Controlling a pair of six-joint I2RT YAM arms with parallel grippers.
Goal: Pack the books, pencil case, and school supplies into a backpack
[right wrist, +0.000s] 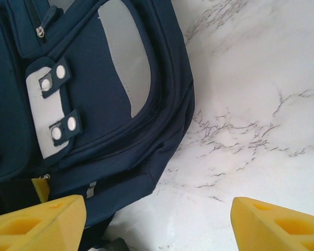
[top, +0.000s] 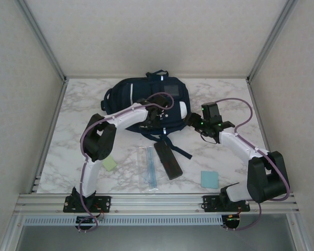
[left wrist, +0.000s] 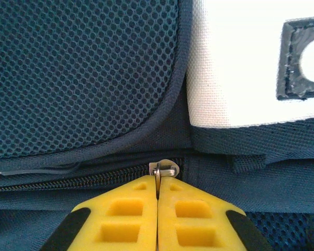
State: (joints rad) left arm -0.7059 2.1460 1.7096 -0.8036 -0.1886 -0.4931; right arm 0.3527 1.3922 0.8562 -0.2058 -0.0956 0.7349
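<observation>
The navy-blue backpack (top: 141, 91) lies flat at the back middle of the table. My left gripper (top: 156, 114) is over it, its yellow fingers shut on the small metal zipper pull (left wrist: 165, 168) at the end of a dark zipper on the backpack (left wrist: 83, 78). My right gripper (top: 203, 125) stands open just right of the backpack (right wrist: 94, 130), over bare marble, with nothing between its fingers (right wrist: 36, 225). In front of the bag lie the black pencil case (top: 168, 159), the clear ruler (top: 149, 167), a pale green pad (top: 110, 163) and a light blue pad (top: 209, 178). The books are out of view.
Dark straps (top: 178, 149) trail from the backpack toward the pencil case. The marble table (top: 235, 99) has free room at the right and the far left. Metal frame posts and white walls close in the sides and back.
</observation>
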